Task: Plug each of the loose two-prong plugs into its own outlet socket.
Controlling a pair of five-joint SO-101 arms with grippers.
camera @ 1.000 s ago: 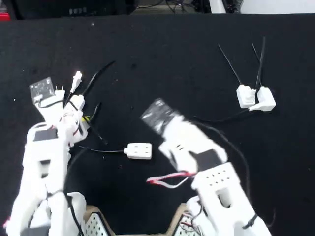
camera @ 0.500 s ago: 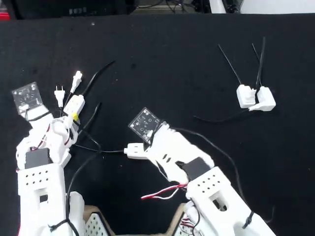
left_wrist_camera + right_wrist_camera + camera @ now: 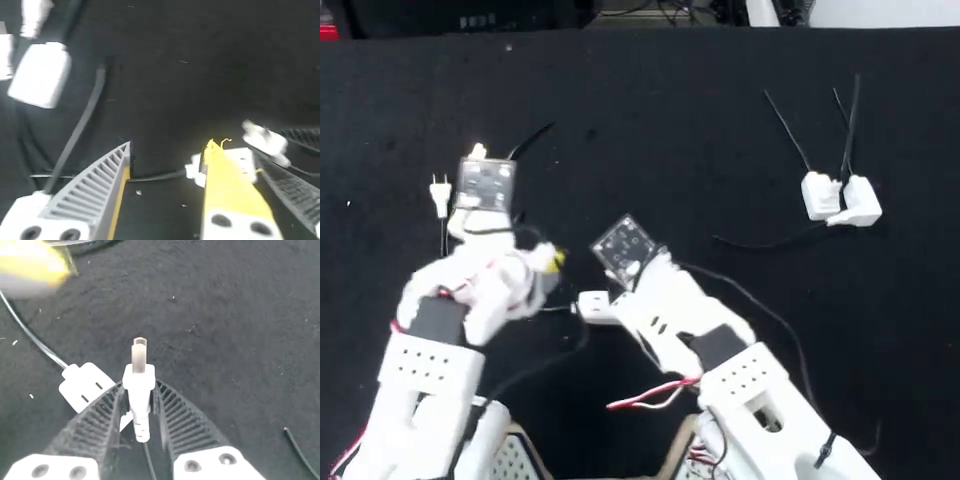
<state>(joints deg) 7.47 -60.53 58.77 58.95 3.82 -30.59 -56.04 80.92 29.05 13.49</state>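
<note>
Right gripper: fingers clamped on a white two-prong plug, prongs pointing away from the wrist.
Outlet socket: flat on the black table, just beside the held plug, both slots showing.
Left gripper: fingers apart over the table.
Loose plug: lying near the left arm.

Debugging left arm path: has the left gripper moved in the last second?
Yes. The left gripper has swung right, away from the loose plug and toward the outlet at the table's centre.

Bright even overhead light, faint shadows on black table, white arm glaring.
</note>
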